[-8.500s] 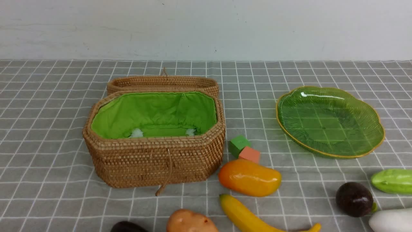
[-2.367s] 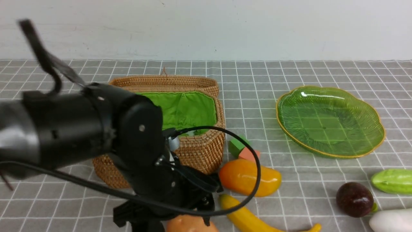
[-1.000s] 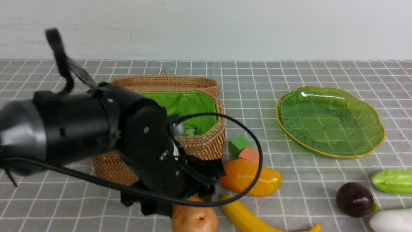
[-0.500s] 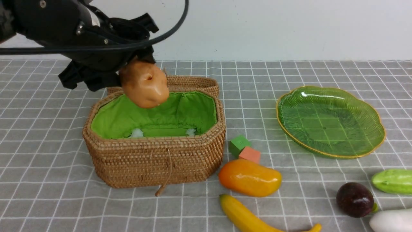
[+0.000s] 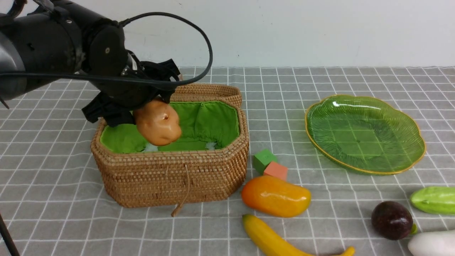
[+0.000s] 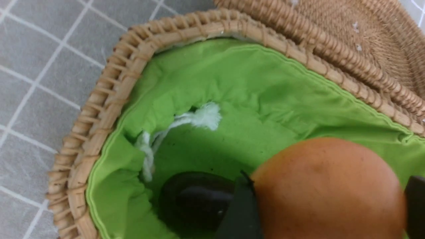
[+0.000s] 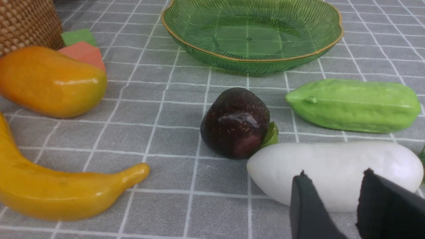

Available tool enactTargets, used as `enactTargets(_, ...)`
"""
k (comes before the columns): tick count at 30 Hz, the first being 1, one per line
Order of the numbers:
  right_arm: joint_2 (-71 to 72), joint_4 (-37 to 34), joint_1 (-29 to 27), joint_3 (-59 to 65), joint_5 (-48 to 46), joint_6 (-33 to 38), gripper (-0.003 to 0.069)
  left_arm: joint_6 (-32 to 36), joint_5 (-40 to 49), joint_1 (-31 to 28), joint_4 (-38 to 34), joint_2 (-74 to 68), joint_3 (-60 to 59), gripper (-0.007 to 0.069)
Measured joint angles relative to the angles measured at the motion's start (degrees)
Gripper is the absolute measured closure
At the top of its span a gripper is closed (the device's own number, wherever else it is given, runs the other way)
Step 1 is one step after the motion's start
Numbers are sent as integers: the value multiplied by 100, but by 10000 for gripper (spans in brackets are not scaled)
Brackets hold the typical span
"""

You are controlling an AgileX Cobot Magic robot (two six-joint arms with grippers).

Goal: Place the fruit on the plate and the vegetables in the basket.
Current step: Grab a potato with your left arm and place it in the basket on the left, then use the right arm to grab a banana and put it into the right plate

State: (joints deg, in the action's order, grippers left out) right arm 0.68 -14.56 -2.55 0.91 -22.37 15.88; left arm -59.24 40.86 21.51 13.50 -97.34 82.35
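My left gripper (image 5: 138, 108) is shut on the tan-brown potato (image 5: 158, 122), holding it low over the left half of the open wicker basket (image 5: 170, 156), inside the green lining. A finger (image 6: 240, 205) presses each side of the potato (image 6: 328, 189). The mango (image 5: 275, 195), banana (image 5: 270, 238), purple fruit (image 5: 391, 220), cucumber (image 5: 433, 200) and white radish (image 5: 432, 243) lie on the cloth. The green plate (image 5: 362, 172) holds nothing. My right gripper (image 7: 333, 176) stands open just short of the radish (image 7: 332, 159), out of the front view.
A green cube (image 5: 263, 160) and an orange cube (image 5: 275, 170) sit between basket and mango. The basket's lid (image 5: 181, 90) lies folded back behind it. A dark rounded shape (image 6: 196, 202) shows on the basket's floor; I cannot tell what it is.
My left gripper lifted the potato from the table's front edge, carried it up over the basket, and has now lowered it toward the lining. The other items have not moved.
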Motion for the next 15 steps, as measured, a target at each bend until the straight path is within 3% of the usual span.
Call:
enactTargets(10, 0, 0, 0, 0, 0, -16, 417, 938, 597, 0, -110, 73, 367, 64)
enactTargets(15, 0, 0, 0, 0, 0, -16, 417, 2145, 1964, 0, -771, 201, 1137, 121)
